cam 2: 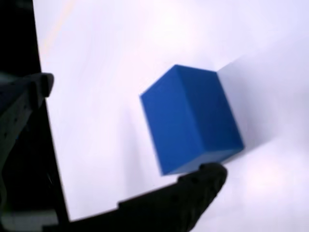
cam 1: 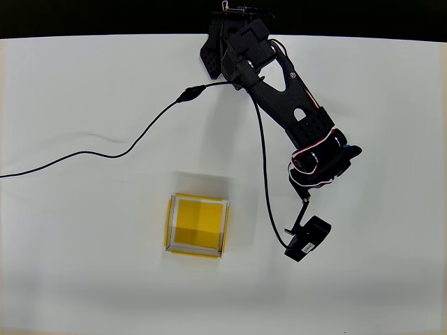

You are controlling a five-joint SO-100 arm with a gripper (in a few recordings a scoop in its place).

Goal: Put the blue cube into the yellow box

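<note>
Your gripper (cam 2: 120,145) has its jaws apart, one fingertip (cam 2: 207,176) hovering near the blue cube (cam 2: 190,118). Your yellow box (cam 1: 198,225) sits mid-table, well apart.

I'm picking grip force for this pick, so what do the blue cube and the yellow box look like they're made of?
The blue cube looks like solid matte plastic or dense foam: even colour, no gloss, crisp edges; which of the two cannot be told. The yellow box looks like thin card or sheet plastic: flat yellow floor, slim pale rim walls, no shine. Both are guesses from the look.
</note>
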